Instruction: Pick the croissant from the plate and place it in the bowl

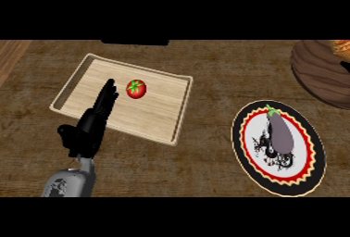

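One wooden tray (156, 115), one red tomato (136, 89), one round patterned plate (240, 139), one purple aubergine (282, 136), one dark wooden bowl (321, 74).

My left hand (87, 132) is over the near left part of the tray (159, 113). The tomato (136, 89) sits on the tray, just right of my fingertips. Far right of my fingers, the eggplant (280, 134) lies on the plate (238, 139). The bowl (318, 69) is behind the plate.

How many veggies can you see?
2. A tomato lies on the tray, beside the left hand. An eggplant lies on the plate. Something orange at the bowl is cut off, so I cannot tell what it is.
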Robot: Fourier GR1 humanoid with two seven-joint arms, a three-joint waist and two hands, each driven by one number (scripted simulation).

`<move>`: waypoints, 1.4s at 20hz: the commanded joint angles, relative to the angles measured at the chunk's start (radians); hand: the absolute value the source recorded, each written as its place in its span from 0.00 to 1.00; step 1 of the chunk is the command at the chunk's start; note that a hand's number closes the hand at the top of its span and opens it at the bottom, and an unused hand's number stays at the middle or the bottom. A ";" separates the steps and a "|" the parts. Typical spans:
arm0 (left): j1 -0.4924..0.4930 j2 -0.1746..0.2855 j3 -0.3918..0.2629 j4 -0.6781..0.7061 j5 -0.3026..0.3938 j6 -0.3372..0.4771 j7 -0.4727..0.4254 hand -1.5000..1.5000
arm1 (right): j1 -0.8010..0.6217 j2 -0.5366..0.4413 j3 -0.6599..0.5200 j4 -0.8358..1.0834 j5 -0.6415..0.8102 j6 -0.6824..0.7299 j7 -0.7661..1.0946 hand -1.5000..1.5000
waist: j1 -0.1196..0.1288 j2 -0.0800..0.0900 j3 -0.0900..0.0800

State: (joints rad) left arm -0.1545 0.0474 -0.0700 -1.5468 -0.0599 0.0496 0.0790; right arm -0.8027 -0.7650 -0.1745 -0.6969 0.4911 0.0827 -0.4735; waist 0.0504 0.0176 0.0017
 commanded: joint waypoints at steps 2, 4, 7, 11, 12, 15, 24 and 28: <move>-0.045 -0.024 -0.009 -0.014 -0.011 0.025 0.042 0.50 | -0.031 -0.006 -0.007 0.242 0.064 -0.101 -0.173 1.00 | 0.002 0.003 0.002; -0.003 -0.010 -0.007 0.016 -0.013 0.006 -0.016 0.50 | -0.094 -0.013 0.009 0.318 0.098 -0.096 -0.142 1.00 | 0.010 0.006 0.001; -0.049 -0.039 -0.035 -0.020 -0.023 0.025 0.043 0.50 | -0.109 -0.018 -0.017 0.394 0.057 0.029 -0.132 1.00 | 0.020 0.010 0.003; -0.020 -0.019 -0.019 0.017 -0.002 -0.010 -0.003 0.50 | -0.114 -0.009 0.011 0.463 0.079 0.136 -0.183 0.00 | 0.028 0.015 0.003; -0.004 0.012 0.011 -0.003 0.025 -0.034 -0.011 0.50 | -0.105 -0.014 0.010 0.477 0.081 0.144 -0.211 0.00 | 0.030 0.013 0.003; -0.027 -0.042 -0.028 0.012 -0.019 0.020 -0.010 0.50 | -0.116 -0.023 -0.025 0.502 0.049 0.188 -0.293 0.00 | 0.028 0.017 0.005; -0.055 -0.005 0.016 0.025 0.010 -0.010 -0.001 0.50 | -0.183 -0.090 -0.196 0.559 -0.108 0.258 -0.337 0.00 | 0.020 0.018 0.005; -0.037 -0.001 0.008 0.010 0.005 -0.013 0.009 0.50 | -0.213 -0.149 -0.221 0.592 -0.138 0.386 -0.264 0.00 | 0.013 0.010 0.003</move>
State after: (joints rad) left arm -0.1836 0.0348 -0.0720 -1.5388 -0.0602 0.0459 0.0859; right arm -0.9880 -0.8619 -0.3621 -0.1351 0.3860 0.3601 -0.7630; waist 0.0645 0.0275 0.0055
